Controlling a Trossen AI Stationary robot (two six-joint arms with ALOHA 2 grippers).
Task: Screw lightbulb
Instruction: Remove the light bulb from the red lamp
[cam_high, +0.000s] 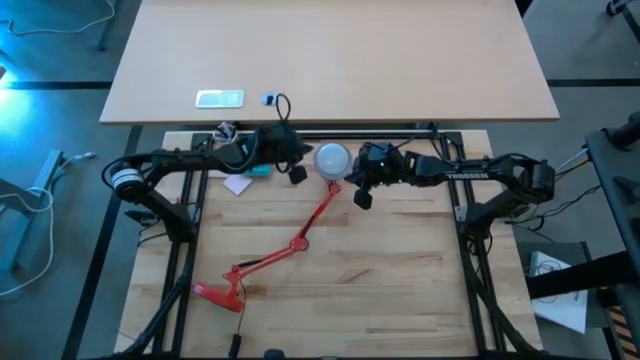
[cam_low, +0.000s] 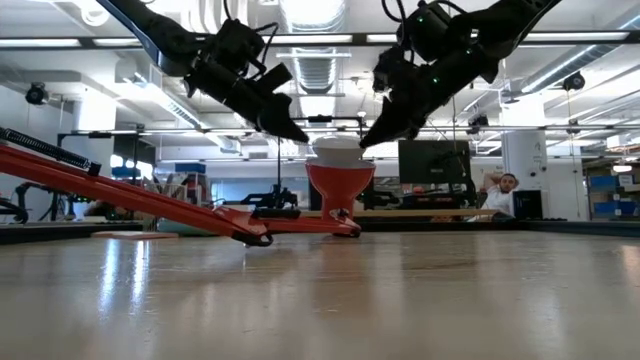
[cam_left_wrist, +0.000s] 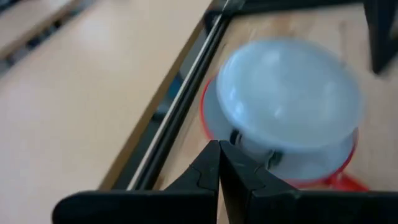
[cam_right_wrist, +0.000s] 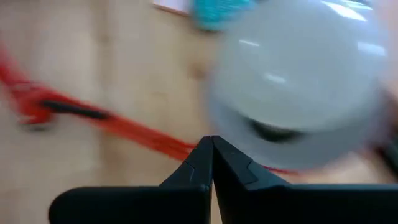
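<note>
On the near part of the wooden worktop (cam_high: 330, 290) the red desk lamp (cam_high: 265, 258) lies flat, its base (cam_high: 216, 294) close to the front edge and its jointed arm running diagonally away to the shade (cam_low: 339, 186), which stands mouth-up toward the back of the worktop. The lightbulb (cam_high: 332, 159) sits in that shade, white dome upward, its neck hidden inside the cone. The left gripper (cam_low: 291, 129) hangs just beside the bulb on one side, tilted down toward it; in the left wrist view its fingers (cam_left_wrist: 208, 168) are pressed together tip to tip, holding nothing, with the bulb right in front of them. The right gripper (cam_low: 377, 134) hangs just beside the bulb on the other side, tilted the same way, and its fingers (cam_right_wrist: 204, 158) likewise meet at the tips with nothing between them. Beside the left arm lie a teal object (cam_high: 259, 172) and a white paper slip (cam_high: 238, 185). Farther back, a second, paler worktop (cam_high: 330, 60) carries a small white device (cam_high: 219, 98). In the room behind, a person (cam_low: 505, 190) sits at a desk.
</note>
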